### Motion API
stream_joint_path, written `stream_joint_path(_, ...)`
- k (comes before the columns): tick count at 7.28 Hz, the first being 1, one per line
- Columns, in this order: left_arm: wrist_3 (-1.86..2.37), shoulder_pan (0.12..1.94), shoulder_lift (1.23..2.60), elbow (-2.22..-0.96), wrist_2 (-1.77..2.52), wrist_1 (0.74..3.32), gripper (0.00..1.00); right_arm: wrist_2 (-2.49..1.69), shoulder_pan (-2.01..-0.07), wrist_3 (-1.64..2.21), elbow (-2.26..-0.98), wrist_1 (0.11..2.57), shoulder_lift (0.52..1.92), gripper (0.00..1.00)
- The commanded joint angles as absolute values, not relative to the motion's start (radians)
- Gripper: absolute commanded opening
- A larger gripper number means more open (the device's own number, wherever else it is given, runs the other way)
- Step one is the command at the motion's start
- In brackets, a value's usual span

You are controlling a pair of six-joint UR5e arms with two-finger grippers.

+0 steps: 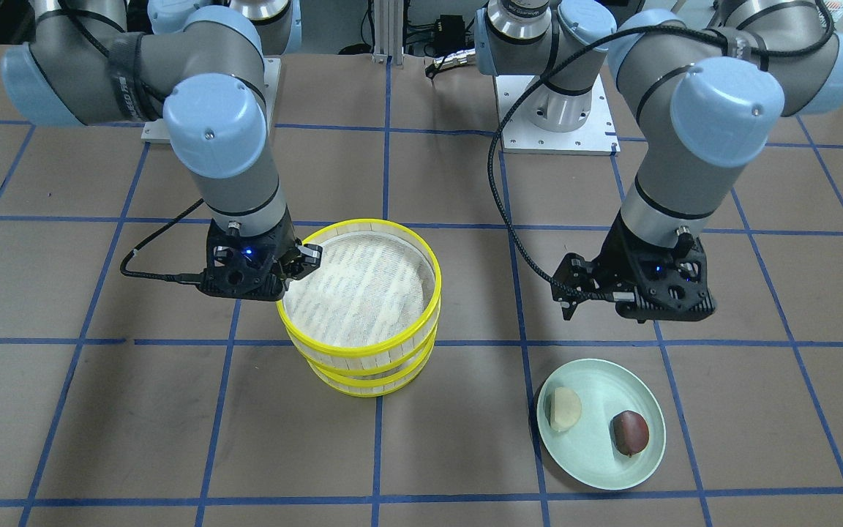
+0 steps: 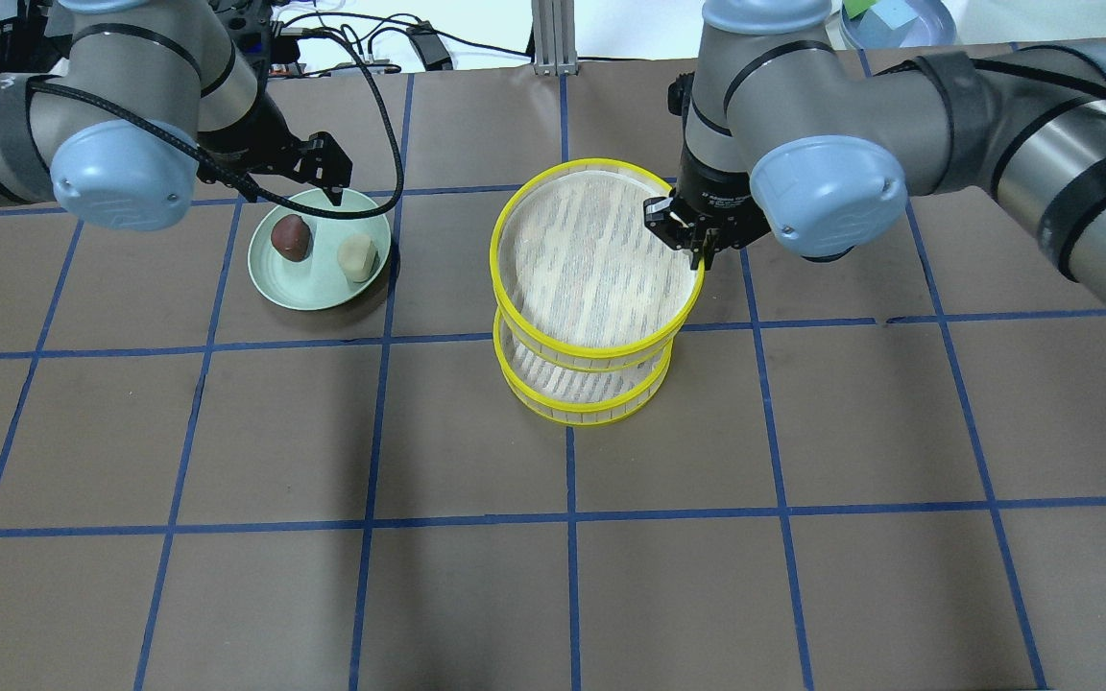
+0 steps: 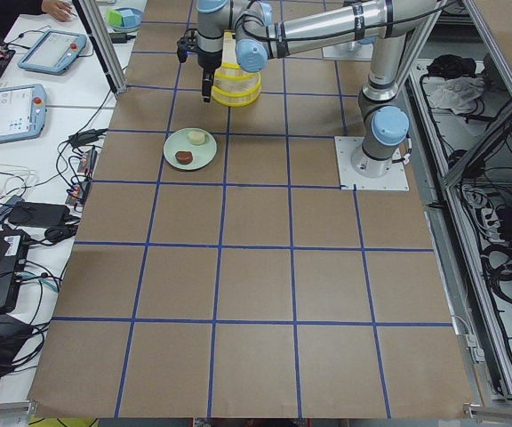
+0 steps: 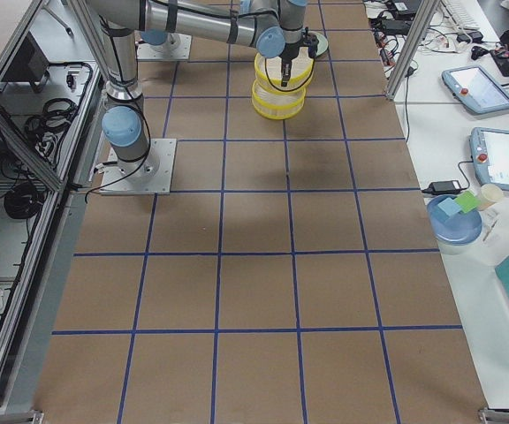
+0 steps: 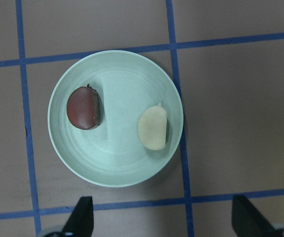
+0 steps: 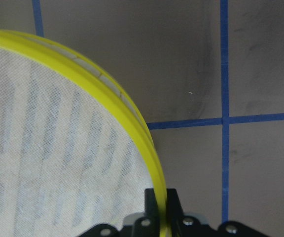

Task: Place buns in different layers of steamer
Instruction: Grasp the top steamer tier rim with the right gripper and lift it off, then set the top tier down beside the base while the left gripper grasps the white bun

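Note:
Two yellow-rimmed steamer trays stand mid-table. My right gripper (image 2: 692, 245) is shut on the rim of the upper tray (image 2: 515, 297), which sits offset over the lower tray (image 2: 582, 413); I cannot tell if they touch. The right wrist view shows the pinched rim (image 6: 107, 84). Both trays are empty. The cream bun (image 2: 357, 257) and the reddish-brown bun (image 2: 291, 237) lie on a pale green plate (image 2: 318, 293). My left gripper (image 2: 327, 178) is open and empty above the plate's far edge. The left wrist view shows both buns (image 5: 153, 128) (image 5: 84, 107) below its fingers (image 5: 80, 217).
Brown table with a grid of blue tape lines. The arm bases stand at the robot's side of the table. Tablets, cables and a blue bowl lie on side benches off the table.

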State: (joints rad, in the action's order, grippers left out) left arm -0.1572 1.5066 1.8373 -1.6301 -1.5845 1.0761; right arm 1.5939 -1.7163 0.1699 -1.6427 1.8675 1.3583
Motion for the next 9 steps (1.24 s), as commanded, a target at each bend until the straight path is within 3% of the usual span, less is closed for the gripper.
stream_joint_path(1, -0.269, 1.479, 1.945, -1.631, -1.582, 0.918, 1.00, 1.660, -1.591, -0.052, -1.634, 1.829, 1.382, 0.00)
stream_joint_path(4, -0.279, 1.467, 2.083, -1.629, -1.537, 0.769, 0.93, 1.660, -1.309, -0.536, -1.638, 1.838, 1.372, 0.00)
stream_joint_path(9, -0.281, 1.453, 2.163, -1.631, -1.439, 0.762, 0.85, 1.721, -1.298, -0.615, -1.647, 1.829, 1.328, 0.00)
